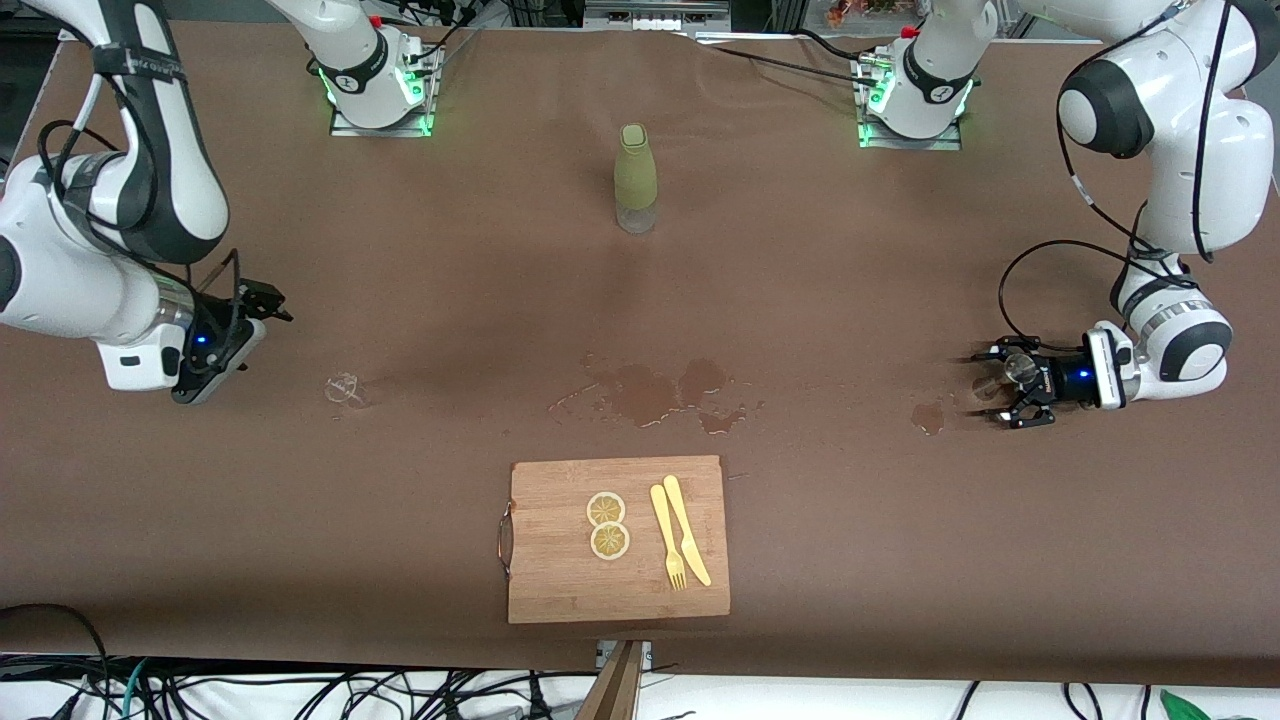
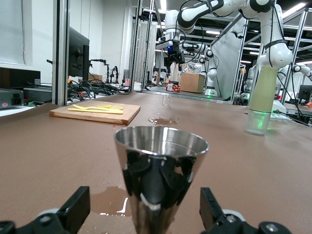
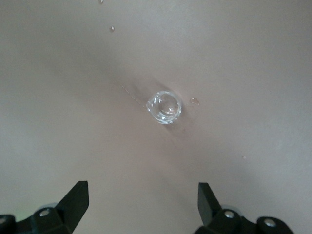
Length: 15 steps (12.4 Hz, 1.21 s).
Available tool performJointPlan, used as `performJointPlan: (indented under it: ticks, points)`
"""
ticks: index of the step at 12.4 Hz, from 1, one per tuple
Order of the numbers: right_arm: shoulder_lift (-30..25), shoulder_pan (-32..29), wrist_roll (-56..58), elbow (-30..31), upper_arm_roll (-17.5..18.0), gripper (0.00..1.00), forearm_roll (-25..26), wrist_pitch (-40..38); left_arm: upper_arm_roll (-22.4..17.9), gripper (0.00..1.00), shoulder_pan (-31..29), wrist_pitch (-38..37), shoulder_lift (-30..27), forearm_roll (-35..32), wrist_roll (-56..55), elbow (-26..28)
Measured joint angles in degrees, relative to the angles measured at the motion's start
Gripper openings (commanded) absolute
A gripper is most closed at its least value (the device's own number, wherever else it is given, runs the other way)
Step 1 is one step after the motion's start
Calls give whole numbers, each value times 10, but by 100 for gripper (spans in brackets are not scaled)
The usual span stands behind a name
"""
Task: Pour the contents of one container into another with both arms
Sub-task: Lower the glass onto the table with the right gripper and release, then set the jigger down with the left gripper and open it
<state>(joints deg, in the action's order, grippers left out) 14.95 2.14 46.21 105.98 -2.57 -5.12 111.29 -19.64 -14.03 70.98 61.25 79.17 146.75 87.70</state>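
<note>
Bamboo cutting board aside, the steel jigger stands upright on the worktop between the left hand's spread fingers. Below the right hand, also spread, sits the small clear glass, apart.

The bench has a brown cover. On it stand a green bottle, a small clear glass toward the right arm's end, and a metal cup toward the left arm's end. A wooden cutting board lies nearest the front camera. Wet puddles lie between board and bottle.
</note>
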Motion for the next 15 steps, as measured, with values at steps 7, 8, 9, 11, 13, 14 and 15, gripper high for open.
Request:
performJointPlan:
  ticks: [7,8,9,11,13,14,15]
  points:
    - [-50,24,-341,0,58,100,89,-43,-49,100,-21,-1,-60,-78,-57,-4]
    - [-62,24,-374,-1,57,100,90,-59,-51,100,-26,4,-71,-91,-68,-5]
    - [-74,22,-405,-3,56,100,91,-74,-51,100,-30,18,-85,-108,-81,-6]
    - [-98,18,-459,-19,54,100,91,-110,-51,100,-33,48,-126,-150,-140,-10]
    - [-123,9,-485,-32,50,100,91,-129,-43,100,-33,89,-187,-204,-226,-12]
    - [-135,5,-488,-36,46,100,91,-141,-33,100,-33,116,-219,-235,-273,-10]
    - [-146,2,-488,-40,40,100,91,-158,-19,100,-33,140,-249,-265,-320,-6]
